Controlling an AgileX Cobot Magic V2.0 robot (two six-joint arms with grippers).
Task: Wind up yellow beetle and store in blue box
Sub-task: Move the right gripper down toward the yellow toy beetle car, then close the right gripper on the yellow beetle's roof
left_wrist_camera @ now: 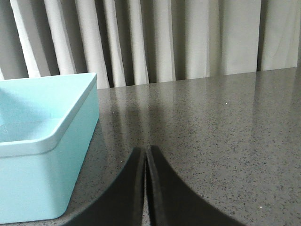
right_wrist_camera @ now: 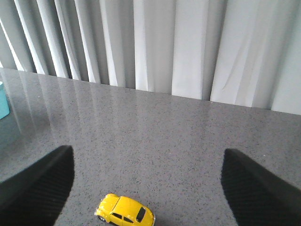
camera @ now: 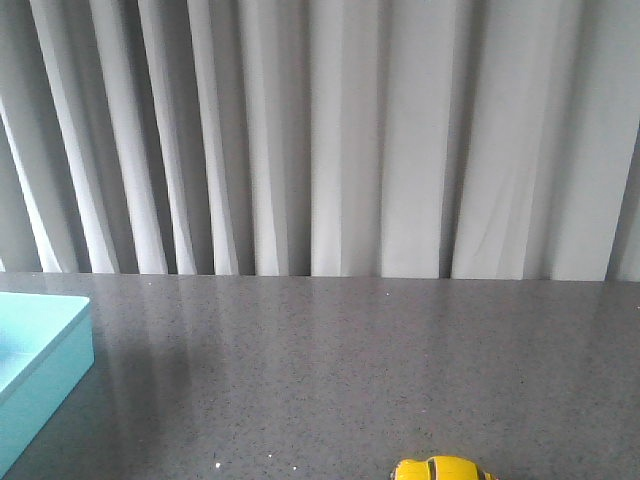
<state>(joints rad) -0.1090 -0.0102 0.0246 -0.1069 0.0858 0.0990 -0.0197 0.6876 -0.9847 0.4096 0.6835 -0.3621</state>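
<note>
The yellow beetle [right_wrist_camera: 125, 213] is a small glossy yellow toy car with black windows, standing on the grey tabletop between my right gripper's [right_wrist_camera: 147, 162] wide-open fingers, nearer the left one, touched by neither. Only its roof [camera: 443, 470] shows at the bottom edge of the front view. The blue box [left_wrist_camera: 42, 146] stands on the table at the left; its corner [camera: 40, 355] also appears in the front view. My left gripper [left_wrist_camera: 146, 153] is shut with nothing between its fingers, low over the table just right of the box.
The speckled grey table [camera: 350, 370] runs back to a wall of pale pleated curtains [camera: 330, 140]. A sliver of the blue box [right_wrist_camera: 3, 106] shows at the edge of the right wrist view.
</note>
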